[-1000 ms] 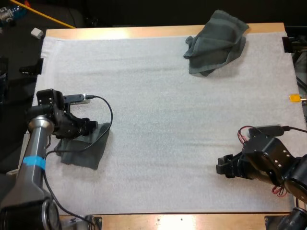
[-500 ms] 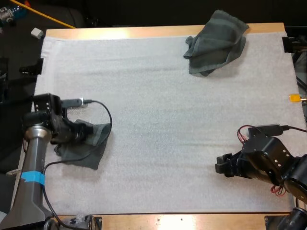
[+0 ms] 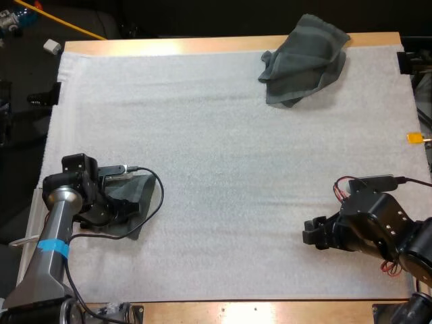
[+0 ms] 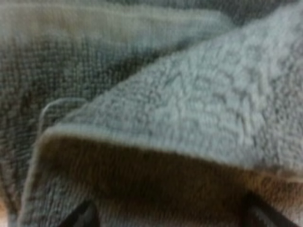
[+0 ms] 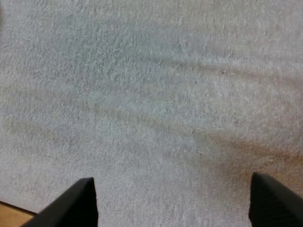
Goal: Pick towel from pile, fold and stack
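The crumpled towel (image 3: 304,61) is lying at the mat's (image 3: 223,169) far side, nearer the wide-open right gripper (image 3: 312,236), while the left gripper (image 3: 123,204) is sitting, fingers apart, on the folded towel (image 3: 143,189).

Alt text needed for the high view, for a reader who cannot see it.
My left gripper is down at a folded towel near the left edge of the white mat. A crumpled towel lies at the mat's far right, and my right gripper sits over bare mat at the near right.
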